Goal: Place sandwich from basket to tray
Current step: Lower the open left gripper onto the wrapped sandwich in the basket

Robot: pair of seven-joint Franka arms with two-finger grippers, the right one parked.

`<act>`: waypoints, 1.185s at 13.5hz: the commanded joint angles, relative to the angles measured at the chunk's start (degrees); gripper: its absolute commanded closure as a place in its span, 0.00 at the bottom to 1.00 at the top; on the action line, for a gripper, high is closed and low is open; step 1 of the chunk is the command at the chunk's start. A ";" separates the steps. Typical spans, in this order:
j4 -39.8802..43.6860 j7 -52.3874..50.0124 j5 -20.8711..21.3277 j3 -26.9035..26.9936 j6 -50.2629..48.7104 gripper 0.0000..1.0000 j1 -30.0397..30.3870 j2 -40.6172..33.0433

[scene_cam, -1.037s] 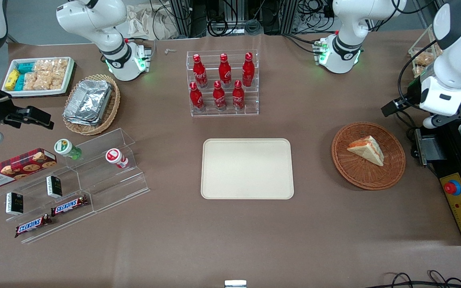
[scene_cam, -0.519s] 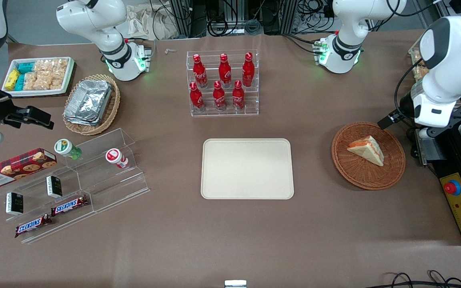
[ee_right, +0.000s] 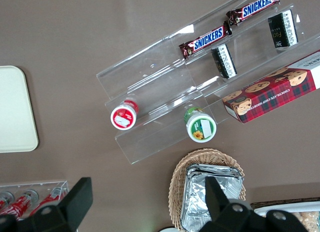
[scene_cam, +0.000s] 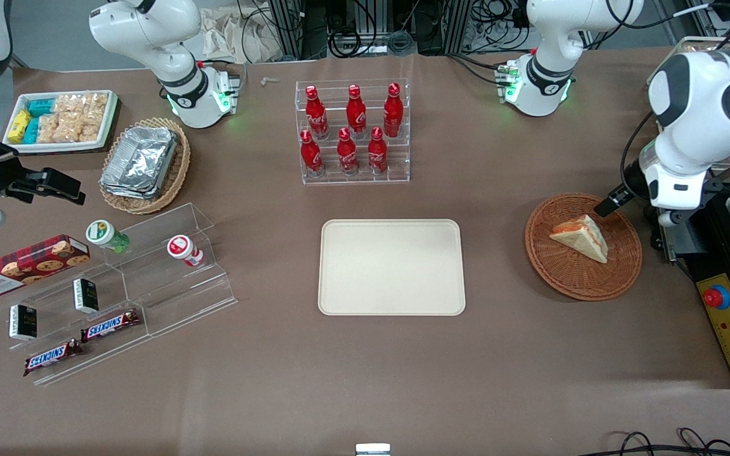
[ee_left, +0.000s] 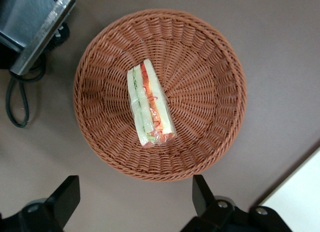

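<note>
Wicker, reddish-brown and round, makes up the basket toward the working arm's end of the table, and everything here is placed from it. One sandwich lies in the basket, a wedge resting on its side near the middle of the weave, with bare wicker all round it and nothing stacked on or against it. The gripper hangs above the basket, its jaws spread wide apart and empty; in the wrist view the two fingertips sit over the basket's rim and the bare table just outside it, clear of the sandwich. Just beside the basket, at the table's edge, stands a black control box with a red button, and a grey metal block with a black cable sits close to the rim. One cream tray lies flat toward the parked arm's end from the basket, well apart from it, with open brown table between the two and nothing on that stretch. Farther from the front camera than the tray stands one clear rack holding six red bottles. Much farther toward the parked arm's end are a clear stepped stand with two Snickers bars, and a tan basket of foil trays.
</note>
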 commanded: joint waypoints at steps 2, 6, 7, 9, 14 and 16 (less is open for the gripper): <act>-2.14 -3.43 0.03 1.69 4.94 0.00 -0.08 3.31; -2.14 -3.79 -1.98 1.78 9.96 0.00 -0.08 8.41; -2.14 -3.79 -3.21 1.78 10.40 0.00 -0.08 9.30; -2.05 -5.97 -4.19 1.78 10.84 0.00 -0.16 10.70; -2.14 -8.27 -4.19 1.60 13.22 0.00 -0.16 14.14; -2.05 -10.72 -4.19 1.60 13.31 0.00 -0.16 15.45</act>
